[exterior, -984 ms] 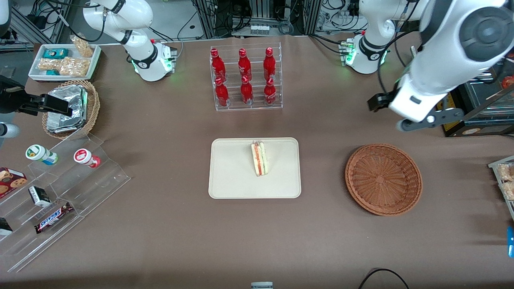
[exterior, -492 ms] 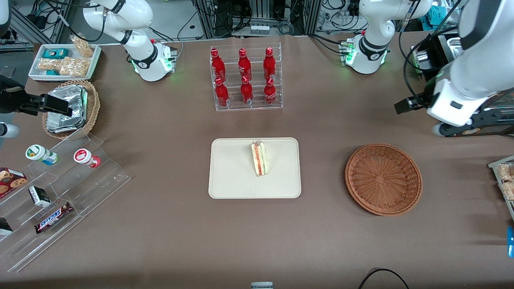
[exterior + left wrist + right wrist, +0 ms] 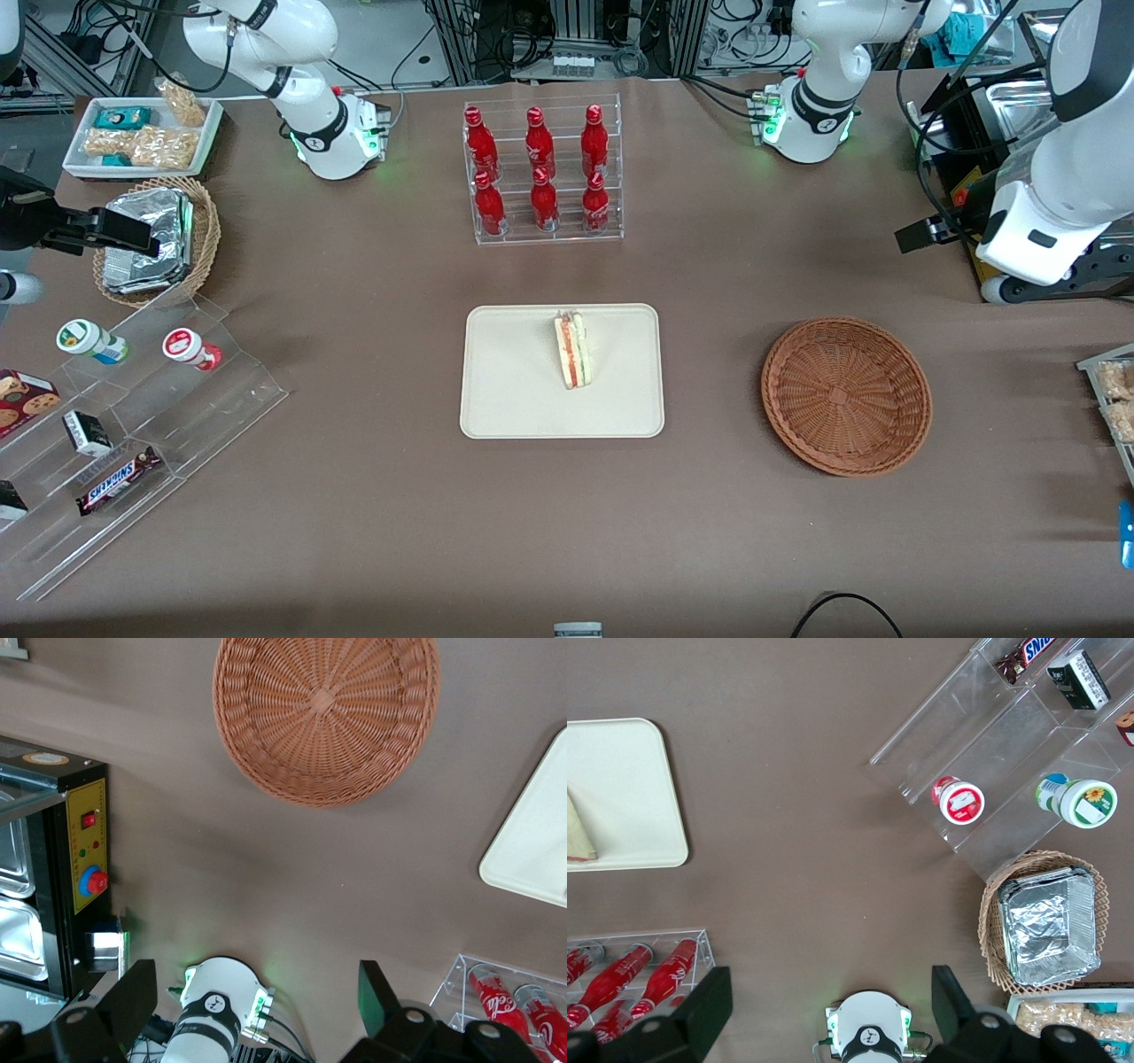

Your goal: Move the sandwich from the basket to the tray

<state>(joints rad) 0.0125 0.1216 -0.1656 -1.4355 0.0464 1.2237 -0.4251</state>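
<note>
The sandwich [image 3: 573, 349] stands on its edge on the cream tray [image 3: 514, 399], near the tray's middle; its corner also shows in the right wrist view [image 3: 578, 837] on the tray [image 3: 620, 797]. The reddish-brown basket [image 3: 846, 394] is empty and lies beside the tray, toward the working arm's end of the table. My left gripper [image 3: 926, 236] is open and empty. It hangs above the table's edge at the working arm's end, farther from the front camera than the basket. The left wrist view shows the basket [image 3: 326, 713], a tray corner [image 3: 536, 850] and the gripper [image 3: 257, 992] with its fingers wide apart.
A clear rack of red bottles [image 3: 542, 173] stands farther back than the tray. A black machine with a yellow panel [image 3: 84, 842] sits by the working arm. A stepped clear shelf with snacks [image 3: 133, 416], a tan basket with foil [image 3: 155, 239] and a white snack tray [image 3: 142, 133] lie toward the parked arm's end.
My left arm has moved a little sideways toward its own end of the table. The sandwich, tray and basket have not moved.
</note>
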